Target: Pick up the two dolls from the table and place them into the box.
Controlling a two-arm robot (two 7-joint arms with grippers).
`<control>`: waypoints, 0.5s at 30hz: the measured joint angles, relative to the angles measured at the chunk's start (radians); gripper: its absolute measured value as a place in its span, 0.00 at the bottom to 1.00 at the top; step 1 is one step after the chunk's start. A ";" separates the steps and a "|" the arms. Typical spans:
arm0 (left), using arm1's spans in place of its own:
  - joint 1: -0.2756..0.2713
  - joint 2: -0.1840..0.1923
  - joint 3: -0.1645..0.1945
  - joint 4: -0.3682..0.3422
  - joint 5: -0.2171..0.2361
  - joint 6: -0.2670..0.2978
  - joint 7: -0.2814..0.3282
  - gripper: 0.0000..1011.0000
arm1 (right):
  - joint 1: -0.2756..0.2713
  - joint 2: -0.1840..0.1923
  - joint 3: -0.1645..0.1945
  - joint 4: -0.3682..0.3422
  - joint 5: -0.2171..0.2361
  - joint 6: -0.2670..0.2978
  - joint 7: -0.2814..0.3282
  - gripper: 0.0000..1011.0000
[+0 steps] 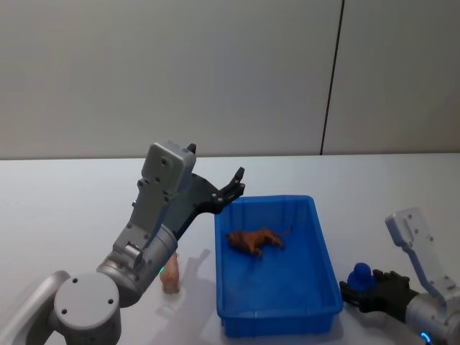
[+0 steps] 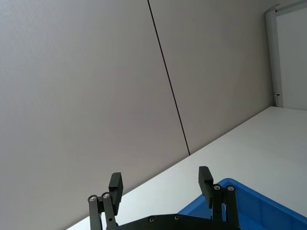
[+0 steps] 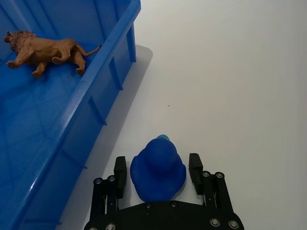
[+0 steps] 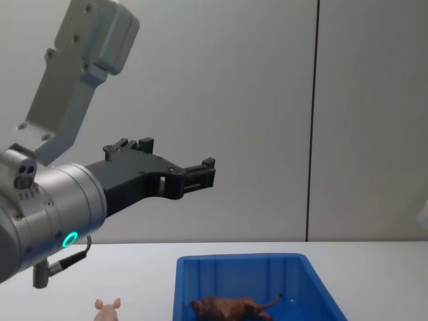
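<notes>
A brown four-legged doll (image 1: 255, 241) lies on its side inside the blue box (image 1: 327, 269), toward the far end; it shows too in the right wrist view (image 3: 45, 50) and the chest view (image 4: 231, 308). A pale pink doll (image 1: 170, 274) stands on the white table (image 1: 57, 215) left of the box, partly behind my left arm; its ears show in the chest view (image 4: 107, 308). My left gripper (image 1: 223, 176) hangs open and empty, raised above the box's far left corner (image 2: 160, 182). At the table's near right, my right gripper (image 3: 158, 168) is open, fingers on either side of a blue toy (image 3: 158, 170).
The blue toy (image 1: 359, 275) stands on the table just right of the box's near right corner. A grey wall with a dark vertical seam (image 1: 332, 79) rises behind the table. Bare tabletop lies to the left and right of the box.
</notes>
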 joint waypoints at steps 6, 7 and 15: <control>0.000 0.000 0.000 0.000 0.000 0.000 0.000 0.99 | 0.004 -0.002 -0.001 0.004 -0.001 0.003 -0.001 0.66; 0.000 0.000 0.000 0.000 0.000 0.000 0.000 0.99 | 0.004 -0.002 -0.001 0.005 -0.001 0.003 -0.001 0.65; 0.000 0.000 0.000 0.000 0.000 0.000 0.000 0.99 | 0.003 -0.003 0.000 0.005 -0.001 -0.001 -0.007 0.60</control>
